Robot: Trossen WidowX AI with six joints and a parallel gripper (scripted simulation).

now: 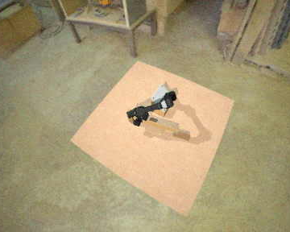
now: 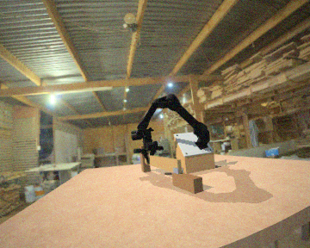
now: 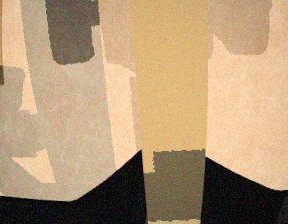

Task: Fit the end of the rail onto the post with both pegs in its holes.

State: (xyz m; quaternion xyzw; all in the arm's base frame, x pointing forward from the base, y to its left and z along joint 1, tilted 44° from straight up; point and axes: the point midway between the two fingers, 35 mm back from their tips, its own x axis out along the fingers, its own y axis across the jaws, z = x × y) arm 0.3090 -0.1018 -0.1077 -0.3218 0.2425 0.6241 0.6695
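The long, light wooden rail (image 1: 163,127) (image 2: 164,163) (image 3: 170,75) runs from beside the post to the low brown footboard block (image 1: 182,136) (image 2: 187,182). It looks about level. Its far end is at the small grey bracket (image 2: 177,168); how deep it sits there is too small to tell. The short wooden post (image 2: 145,165) stands upright at the rail's near end, partly behind the fingers. My gripper (image 2: 147,159) (image 3: 164,153) points down, shut on the rail near its post end. The pegs, the holes and any gap between rail and post are hidden.
A wooden box (image 2: 197,163) with a white sloping top (image 1: 159,92) (image 2: 189,144) stands under the arm's base, behind the rail. The arm arches over from there, and its shadow falls on the pinkish table top (image 1: 123,93) (image 2: 97,202).
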